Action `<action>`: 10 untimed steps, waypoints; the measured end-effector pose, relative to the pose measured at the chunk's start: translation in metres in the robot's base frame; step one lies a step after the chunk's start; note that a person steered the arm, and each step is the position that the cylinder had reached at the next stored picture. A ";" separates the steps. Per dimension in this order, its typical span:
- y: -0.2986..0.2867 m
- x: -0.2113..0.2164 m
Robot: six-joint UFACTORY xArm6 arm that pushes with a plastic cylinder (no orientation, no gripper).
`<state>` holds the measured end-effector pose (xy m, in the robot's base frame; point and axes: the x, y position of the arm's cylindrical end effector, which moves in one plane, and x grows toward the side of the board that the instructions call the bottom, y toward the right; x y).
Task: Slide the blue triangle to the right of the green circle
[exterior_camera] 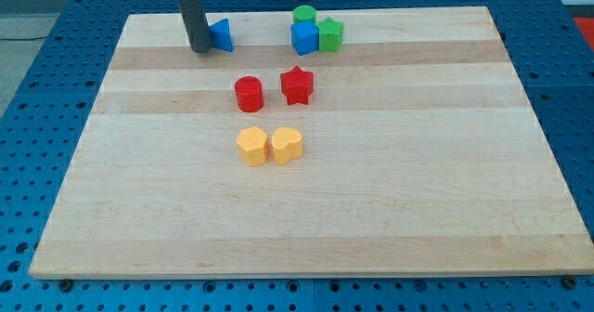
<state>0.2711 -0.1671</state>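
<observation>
The blue triangle [221, 34] is seen touching my tip [200, 48] at its 2 o'clock, near the board's top edge; nothing is grasped. The green circle [303, 16] is found well apart at 3 o'clock.

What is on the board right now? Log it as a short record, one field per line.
tip: my tip at the view's top left, touching the left side of the blue triangle
target: green circle at the view's top, behind the blue cube
cluster: green star right of the blue cube, touching it
centre: red cylinder left of the red star, apart
lower pair: yellow hexagon and yellow heart, side by side
task state: blue triangle left of the green circle
</observation>
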 end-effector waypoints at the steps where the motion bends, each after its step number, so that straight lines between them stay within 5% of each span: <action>1: 0.012 -0.010; 6: 0.037 -0.067; 10: 0.117 -0.068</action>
<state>0.2033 -0.0504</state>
